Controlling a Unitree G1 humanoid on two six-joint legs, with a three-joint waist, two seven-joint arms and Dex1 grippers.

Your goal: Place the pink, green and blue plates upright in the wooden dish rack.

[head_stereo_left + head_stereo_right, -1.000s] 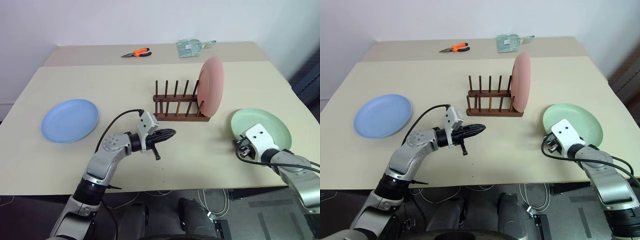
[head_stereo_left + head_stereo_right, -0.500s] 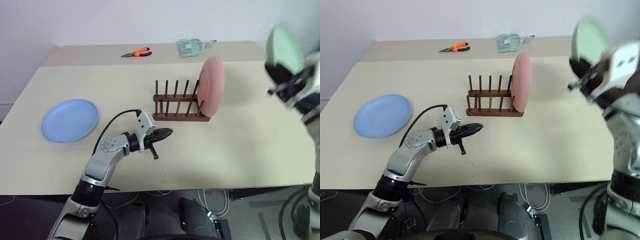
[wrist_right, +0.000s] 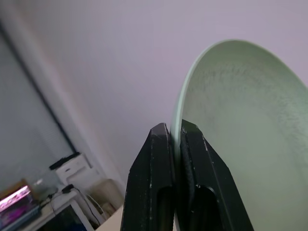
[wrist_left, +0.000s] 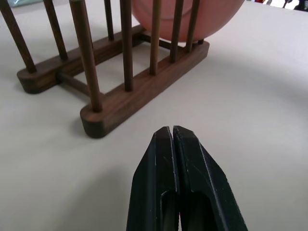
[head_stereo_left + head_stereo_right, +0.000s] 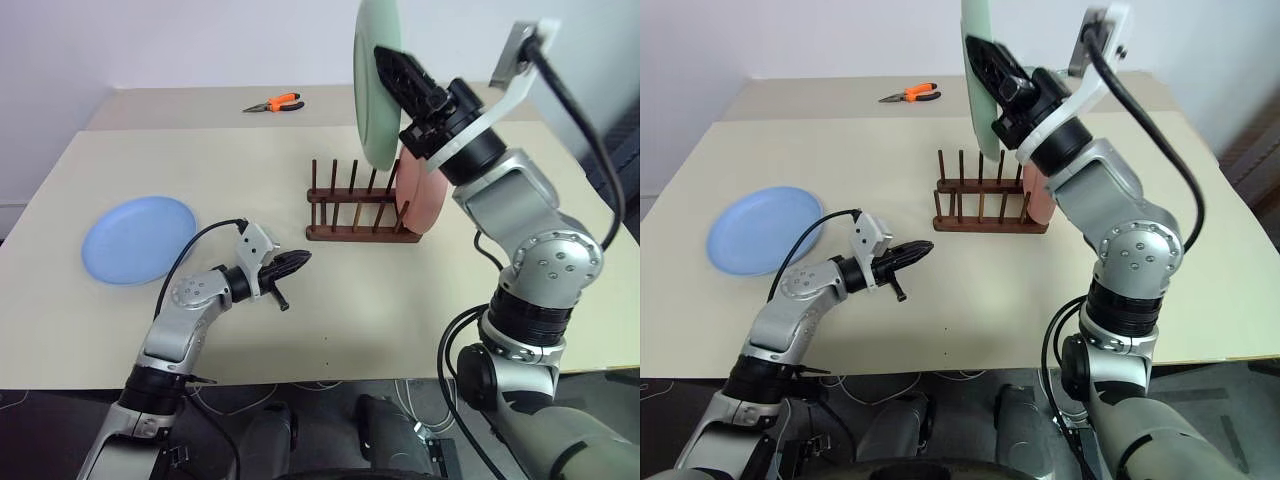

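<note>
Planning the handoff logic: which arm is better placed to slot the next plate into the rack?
Right. The right gripper already pinches the green plate upright above the rack, beside the racked pink plate. The left gripper is shut, empty, low over the table.

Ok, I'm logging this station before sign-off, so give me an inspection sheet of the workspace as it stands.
Surface: beige table, second table behind.
Job's things: pink plate upright at the right end of the wooden rack; green plate held on edge above the rack; blue plate flat, left.
Clutter: orange pliers, clear packet on far table.
Grippers: right pincer shut on green plate; left pincer shut, empty.
Cables: black cable on left arm; more below table edge.
Surroundings: white wall.
</note>
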